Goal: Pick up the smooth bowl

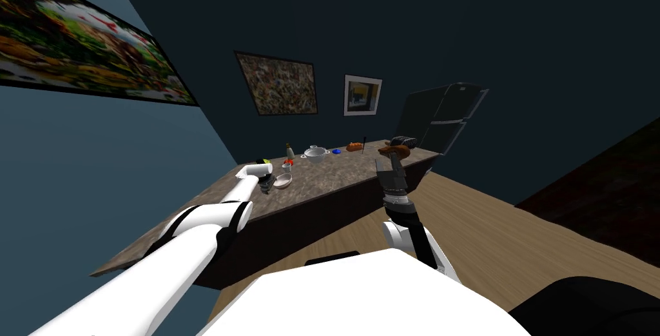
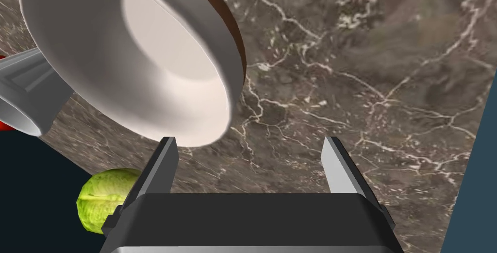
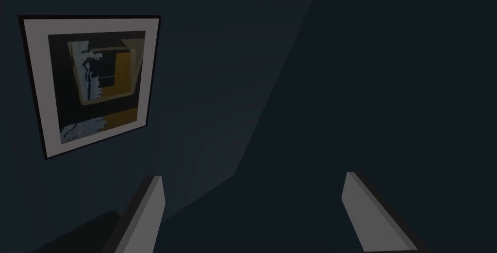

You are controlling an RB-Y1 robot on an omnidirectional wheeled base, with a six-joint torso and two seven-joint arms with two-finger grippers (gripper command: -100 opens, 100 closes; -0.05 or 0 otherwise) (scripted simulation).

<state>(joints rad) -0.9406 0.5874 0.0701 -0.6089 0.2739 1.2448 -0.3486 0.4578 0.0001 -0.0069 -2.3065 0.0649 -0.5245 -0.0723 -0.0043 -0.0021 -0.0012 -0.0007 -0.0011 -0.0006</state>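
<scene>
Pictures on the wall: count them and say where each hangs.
3. A large picture at the head view's upper left; a dark-framed picture above the counter; a small white-bordered picture just right of it. Others may hang outside the view.

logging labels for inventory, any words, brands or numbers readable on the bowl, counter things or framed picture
None can be read. The bowl is plain white and brown, the counter shows only marble veins, the framed picture only painted shapes; the bottle is too small to tell.
</scene>
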